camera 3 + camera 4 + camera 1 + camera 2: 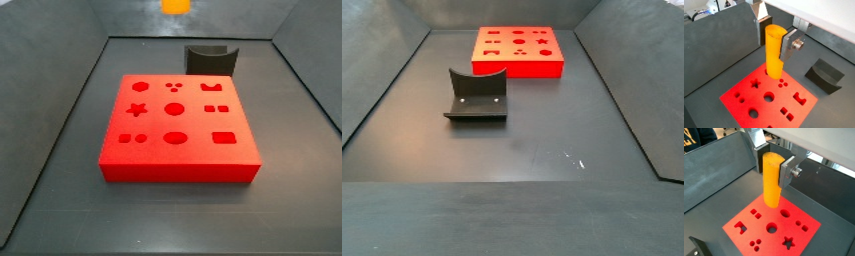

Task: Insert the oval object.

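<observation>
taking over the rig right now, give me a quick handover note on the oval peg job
Gripper: shut on the oval object, held upright above the red block; both wrist views show the silver fingers clamping its upper part.
Oval object: orange-yellow peg, lower end hanging over the block's top face, not yet in any hole. In a side view only its tip shows at the top edge.
Red block: flat on the floor, all shaped holes empty.
Dark grey curved holder: empty, standing apart from the block.
Done: peg picked up and carried over the block.
Left: line it up with the oval hole, lower, release.
</observation>
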You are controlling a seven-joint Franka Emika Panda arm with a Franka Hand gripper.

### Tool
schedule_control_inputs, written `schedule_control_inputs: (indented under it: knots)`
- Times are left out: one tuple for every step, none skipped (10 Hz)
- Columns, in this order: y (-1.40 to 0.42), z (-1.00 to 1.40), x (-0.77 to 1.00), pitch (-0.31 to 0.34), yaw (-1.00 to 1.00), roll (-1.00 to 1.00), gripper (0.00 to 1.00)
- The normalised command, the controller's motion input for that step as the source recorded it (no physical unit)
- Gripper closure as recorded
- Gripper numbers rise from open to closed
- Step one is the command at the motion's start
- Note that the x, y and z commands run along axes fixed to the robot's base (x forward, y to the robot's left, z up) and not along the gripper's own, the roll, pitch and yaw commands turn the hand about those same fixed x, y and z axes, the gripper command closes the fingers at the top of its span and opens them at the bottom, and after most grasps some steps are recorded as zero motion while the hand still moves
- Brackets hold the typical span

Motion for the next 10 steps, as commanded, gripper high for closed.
schedule_control_inputs:
  knots:
    - [-0.22,-0.17,0.29,-0.014,0.04,0.0,1.0]
    - [-0.56,-0.37,0.44,0.0,0.22,0.14,1.0]
    - [-0.53,-0.54,0.44,0.021,0.23,0.17,1.0]
    - [-0.55,-0.61,0.49,0.029,0.22,0.12,1.0]
    - [-0.54,-0.69,0.45,0.034,0.21,0.15,1.0]
    - [-0.51,-0.79,0.32,0.074,0.26,0.18,1.0]
    - [-0.5,-0.83,0.37,0.077,0.24,0.17,1.0]
    - [-0.42,-0.87,0.18,0.06,0.19,0.16,1.0]
    - [-0.36,-0.84,0.14,0.099,0.13,0.17,1.0]
    - [-0.25,-0.87,0.07,0.103,0.05,0.15,1.0]
